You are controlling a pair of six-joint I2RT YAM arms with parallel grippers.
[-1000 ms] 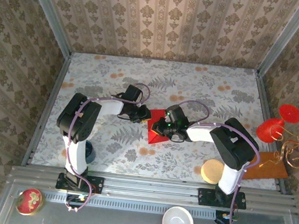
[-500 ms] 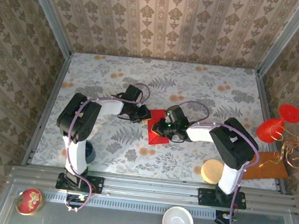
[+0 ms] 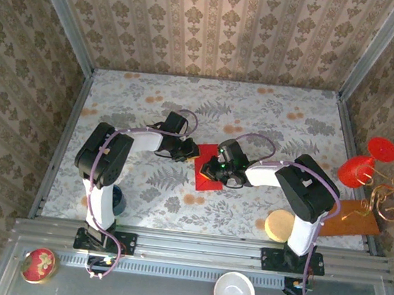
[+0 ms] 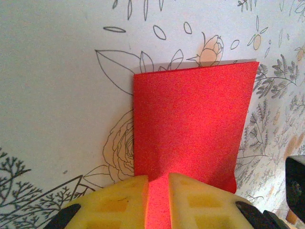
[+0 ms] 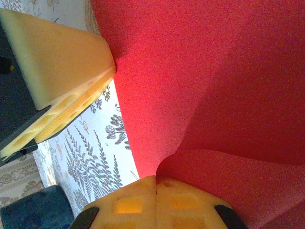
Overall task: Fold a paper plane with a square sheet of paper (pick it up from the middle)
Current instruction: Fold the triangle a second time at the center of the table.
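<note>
Square sheet of paper [image 3: 207,170] mid-counter [image 3: 271,120], far from edges; left hand [image 3: 191,152] is parted at its 9 o'clock edge, right hand [image 3: 212,169] clenched on it centrally.

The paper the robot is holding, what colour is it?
The paper is plain bright red, with no print. It shows best in the left wrist view.

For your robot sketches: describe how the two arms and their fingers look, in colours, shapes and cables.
Both arms have bulky black shells, white links and a looping lilac cable. The fingers are blocky yellow pads with moulded square recesses on black mounts. A green light glows on the right wrist.
</note>
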